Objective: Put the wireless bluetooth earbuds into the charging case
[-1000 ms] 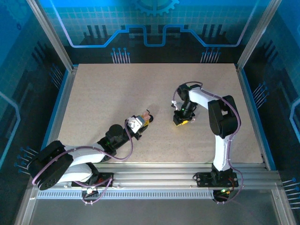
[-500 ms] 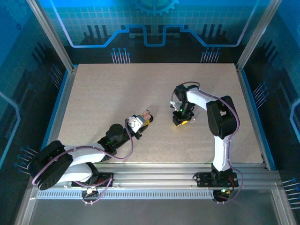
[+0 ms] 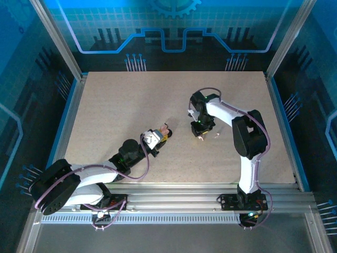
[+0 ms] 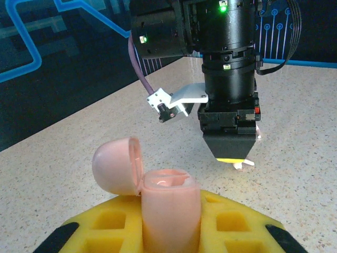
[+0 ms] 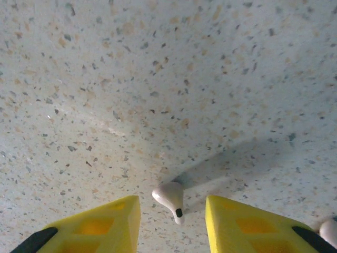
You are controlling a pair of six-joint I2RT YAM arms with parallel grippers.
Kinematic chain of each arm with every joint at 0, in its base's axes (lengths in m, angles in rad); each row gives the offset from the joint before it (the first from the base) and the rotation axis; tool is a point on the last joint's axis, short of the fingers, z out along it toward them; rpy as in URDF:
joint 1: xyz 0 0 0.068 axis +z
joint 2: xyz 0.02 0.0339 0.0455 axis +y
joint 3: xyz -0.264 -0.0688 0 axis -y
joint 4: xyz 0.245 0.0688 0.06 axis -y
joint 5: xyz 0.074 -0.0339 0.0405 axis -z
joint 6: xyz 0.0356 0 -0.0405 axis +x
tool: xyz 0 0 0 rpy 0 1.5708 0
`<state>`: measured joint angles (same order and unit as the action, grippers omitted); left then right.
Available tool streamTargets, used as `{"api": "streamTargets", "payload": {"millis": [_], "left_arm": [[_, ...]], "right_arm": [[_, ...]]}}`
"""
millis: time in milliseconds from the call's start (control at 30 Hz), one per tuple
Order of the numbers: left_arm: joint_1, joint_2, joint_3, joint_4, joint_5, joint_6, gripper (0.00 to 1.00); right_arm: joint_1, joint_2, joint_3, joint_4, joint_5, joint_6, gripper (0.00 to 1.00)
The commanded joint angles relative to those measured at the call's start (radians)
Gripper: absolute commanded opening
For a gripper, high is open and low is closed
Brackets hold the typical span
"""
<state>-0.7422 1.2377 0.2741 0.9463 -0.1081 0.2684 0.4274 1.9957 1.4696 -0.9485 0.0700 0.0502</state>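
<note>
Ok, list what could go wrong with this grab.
The earbud lies small and rounded inside the open right gripper; closing could squirt it out or grip it skewed.
A second earbud sits close by and could get knocked.
The pink case's opening looks narrow, so a skewed grip may miss it.

The pink charging case (image 4: 169, 211) stands upright, lid open; one pale pink earbud (image 5: 169, 197) lies between my right fingers (image 5: 100, 224).

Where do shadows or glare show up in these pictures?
Right wrist view: the pale earbud casts a soft shadow up and right across the table; left wrist view: the pink case is evenly lit, while a green light on the right arm glares.
</note>
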Motion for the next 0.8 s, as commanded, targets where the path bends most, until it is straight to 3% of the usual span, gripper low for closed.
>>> {"api": "streamTargets", "payload": {"millis": [0,767], "left_arm": [[0.000,-0.021,0.031,0.002,0.019,0.020,0.16],[0.001,-0.015,0.034,-0.001,0.017,0.023,0.15]], "right_arm": [[0.010,-0.001,0.028,-0.025,0.033,0.016,0.37],[0.023,0.072,0.032,-0.056,0.028,0.001,0.35]]}}
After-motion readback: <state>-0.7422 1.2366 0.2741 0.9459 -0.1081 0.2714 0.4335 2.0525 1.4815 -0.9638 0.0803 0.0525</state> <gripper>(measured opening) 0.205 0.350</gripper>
